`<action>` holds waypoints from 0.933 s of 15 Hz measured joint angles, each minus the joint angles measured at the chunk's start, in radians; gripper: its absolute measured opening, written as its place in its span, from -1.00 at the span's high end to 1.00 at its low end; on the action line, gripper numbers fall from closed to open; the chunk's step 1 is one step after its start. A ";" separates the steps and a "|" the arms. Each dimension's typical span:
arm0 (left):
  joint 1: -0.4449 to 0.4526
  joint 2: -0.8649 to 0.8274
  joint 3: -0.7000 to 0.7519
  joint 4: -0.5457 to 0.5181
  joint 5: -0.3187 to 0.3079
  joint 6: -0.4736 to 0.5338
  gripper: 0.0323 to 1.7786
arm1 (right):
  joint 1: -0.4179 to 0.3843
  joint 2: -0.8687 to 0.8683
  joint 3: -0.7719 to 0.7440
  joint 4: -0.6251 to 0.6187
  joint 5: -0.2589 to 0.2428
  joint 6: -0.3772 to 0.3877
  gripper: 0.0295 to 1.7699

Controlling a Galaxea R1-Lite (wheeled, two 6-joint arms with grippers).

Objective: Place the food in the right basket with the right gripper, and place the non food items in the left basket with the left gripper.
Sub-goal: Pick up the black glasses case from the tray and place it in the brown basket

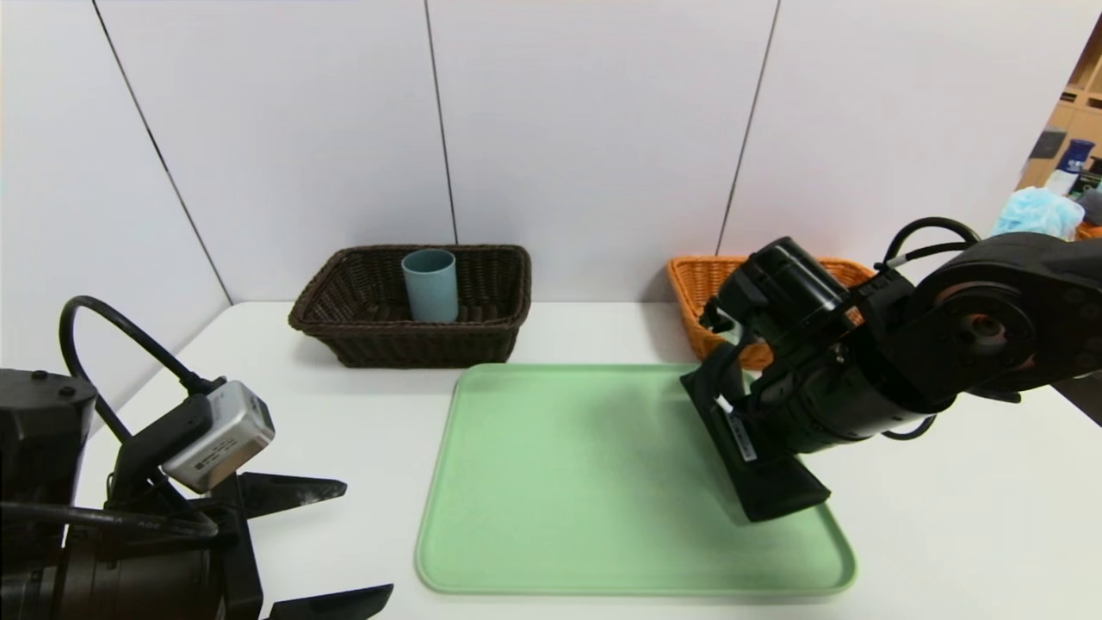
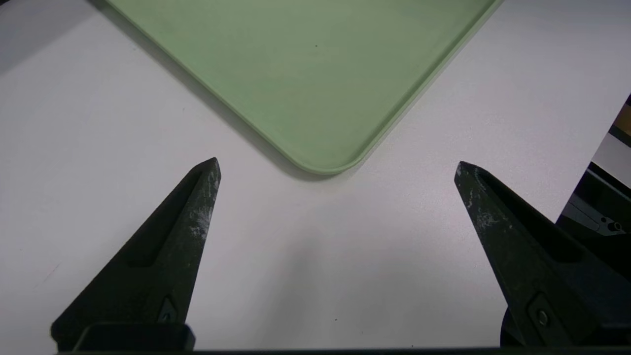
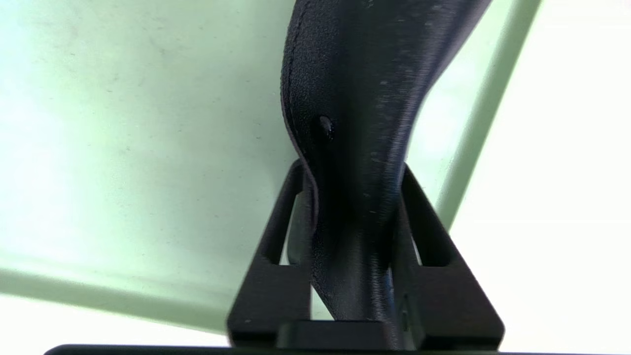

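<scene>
Black and leathery, a folded case (image 3: 374, 98) is pinched between the nearly closed fingers of our right claw (image 3: 352, 197), over the green tray (image 1: 603, 482). Our left claw (image 2: 337, 160) is spread wide and empty above the white worktop (image 1: 344, 551), beside the tray's corner. Beyond the right claw we find an orange basket (image 1: 697, 280); beyond the left, a dark brown basket (image 1: 422, 344) holding a blue cup (image 1: 432, 288).

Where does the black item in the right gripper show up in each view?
Head view: over the right side of the tray, a black item gripped by the right gripper.
Left wrist view: not in it.
Right wrist view: from top centre down between the fingers.
Shared landmark: the green tray, in all three.
</scene>
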 joint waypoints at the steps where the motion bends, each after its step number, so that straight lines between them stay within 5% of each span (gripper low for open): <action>1: 0.000 -0.002 0.000 0.000 0.000 0.000 -0.90 | 0.000 -0.007 -0.001 -0.001 0.004 -0.001 0.56; 9: 0.001 -0.021 0.008 0.000 0.001 -0.003 -0.90 | 0.007 -0.030 -0.067 -0.081 0.015 -0.002 0.60; 14: 0.002 -0.037 0.006 0.000 0.002 -0.006 -0.90 | 0.021 -0.029 -0.117 -0.285 0.101 -0.006 0.60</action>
